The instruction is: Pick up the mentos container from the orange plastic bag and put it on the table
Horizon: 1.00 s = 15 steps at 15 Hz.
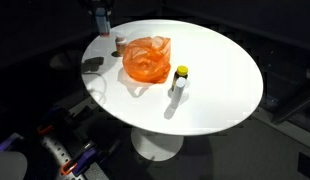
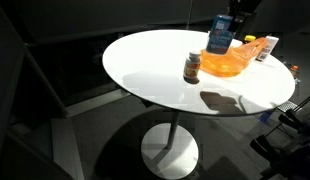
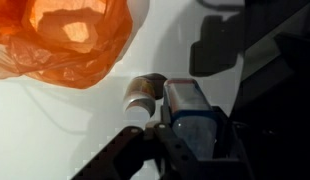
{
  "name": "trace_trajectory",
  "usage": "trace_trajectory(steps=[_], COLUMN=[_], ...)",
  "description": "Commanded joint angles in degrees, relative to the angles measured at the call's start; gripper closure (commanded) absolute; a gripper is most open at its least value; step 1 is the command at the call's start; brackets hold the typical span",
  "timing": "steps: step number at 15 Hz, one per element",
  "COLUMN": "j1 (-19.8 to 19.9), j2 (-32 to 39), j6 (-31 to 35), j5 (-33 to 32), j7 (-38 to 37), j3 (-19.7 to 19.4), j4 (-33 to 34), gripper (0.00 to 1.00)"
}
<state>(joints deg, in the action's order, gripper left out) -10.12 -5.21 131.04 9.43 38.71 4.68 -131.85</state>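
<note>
The small brown-bodied container with a pale lid (image 1: 119, 43), which I take for the mentos container, stands upright on the table (image 1: 220, 95), just beside the far left edge of the orange bag (image 1: 145, 60) and outside it. The lift out of the bag and the set-down therefore look done, and the step in hand appears to be the carrying of another item.

The end effector (image 1: 101, 22) hangs above and slightly left of the container without touching it. It appears to be carrying a blue bottle-like item, with its fingers partly open around it. The next move calls for lowering the item and setting it down. That should clear the lid without knocking the container over and keep the arm away from the loose plastic of the bag.

The wrist view shows the container (image 3: 143, 95) close up, just beyond the end effector (image 3: 155, 142), with the crumpled bag (image 3: 70, 40) to its upper left and bare white table between them.

Both exterior views also show a dark bottle with a yellow cap (image 1: 180, 80), which the wrist view lacks. It stands apart to the near right of the bag. In an exterior view from the opposite side, the container (image 2: 192, 67) stands in front of the bag (image 2: 230, 62) and the end effector (image 2: 223, 38) is above them.
</note>
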Motion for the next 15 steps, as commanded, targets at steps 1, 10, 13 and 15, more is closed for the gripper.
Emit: trace_trajectory(steps=[1, 10, 13, 15], j1=[0.37, 0.04, -0.44, -0.78], j2=[0.32, 1.9, 3.75, 5.33], j6=[-0.44, -0.5, -0.67, -0.57], j5=[0.02, -1.98, -5.31, -7.29], j7=[0.17, 0.22, -0.01, -0.05], j3=[0.6, 1.3, 2.59, 3.6], j4=[0.12, 1.16, 2.94, 4.16], gripper=[0.81, 0.81, 0.81, 0.81])
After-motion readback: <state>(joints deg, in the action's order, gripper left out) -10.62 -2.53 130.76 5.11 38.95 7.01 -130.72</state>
